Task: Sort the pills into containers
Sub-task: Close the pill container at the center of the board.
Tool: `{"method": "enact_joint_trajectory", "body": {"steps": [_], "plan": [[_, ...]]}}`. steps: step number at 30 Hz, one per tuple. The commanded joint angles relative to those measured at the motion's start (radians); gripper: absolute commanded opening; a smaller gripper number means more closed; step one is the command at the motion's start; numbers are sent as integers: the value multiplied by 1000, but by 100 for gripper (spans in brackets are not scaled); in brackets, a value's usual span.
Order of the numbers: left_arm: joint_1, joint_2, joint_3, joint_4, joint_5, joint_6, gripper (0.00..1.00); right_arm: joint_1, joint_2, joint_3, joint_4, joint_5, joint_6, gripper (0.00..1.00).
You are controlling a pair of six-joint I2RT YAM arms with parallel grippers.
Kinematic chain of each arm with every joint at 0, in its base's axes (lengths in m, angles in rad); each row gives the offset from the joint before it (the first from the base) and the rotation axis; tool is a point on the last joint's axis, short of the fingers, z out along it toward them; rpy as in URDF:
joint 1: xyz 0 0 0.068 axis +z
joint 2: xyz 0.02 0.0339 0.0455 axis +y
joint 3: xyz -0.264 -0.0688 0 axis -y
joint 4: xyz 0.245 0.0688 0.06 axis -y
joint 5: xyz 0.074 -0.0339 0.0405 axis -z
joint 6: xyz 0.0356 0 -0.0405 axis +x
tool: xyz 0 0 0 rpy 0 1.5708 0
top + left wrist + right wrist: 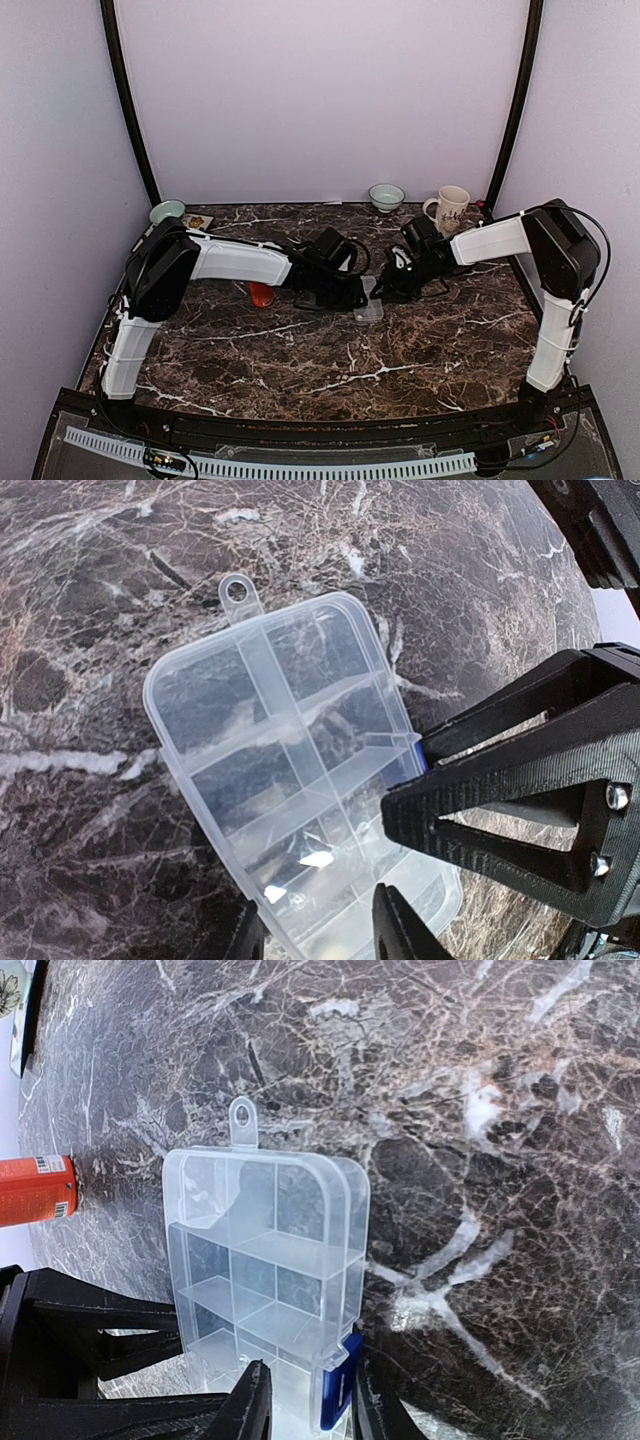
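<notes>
The clear organiser box (368,302) lies flat mid-table, lid down, compartments looking empty. No pills show. My left gripper (352,291) reaches it from the left. In the left wrist view its jaws (320,935) stand narrowed astride the box's (270,750) near end, one finger (243,940) against the edge, the other (398,930) over the lid. My right gripper (392,284) comes from the right. Its jaws (312,1410) stand part open astride the box's (265,1250) side wall at the blue latch (338,1392), which also shows in the left wrist view (416,752).
An orange bottle (262,293) lies left of the box, also seen in the right wrist view (35,1188). Two pale bowls (167,210) (386,196) and a mug (450,208) stand along the back wall. A small card (196,221) lies beside the left bowl.
</notes>
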Motion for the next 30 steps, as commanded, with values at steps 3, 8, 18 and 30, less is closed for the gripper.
{"method": "enact_joint_trajectory", "body": {"steps": [3,8,18,30], "plan": [[-5,19,20,-15,21,19,40,41,59,-27,-80,42,2,31],[1,-5,27,-38,-31,24,46,40,25,-37,-97,123,-5,54],[5,-43,82,-88,-76,64,52,36,-50,-18,-110,199,-19,61],[0,-206,93,-156,-168,116,53,34,-219,6,-127,278,-37,62]]}}
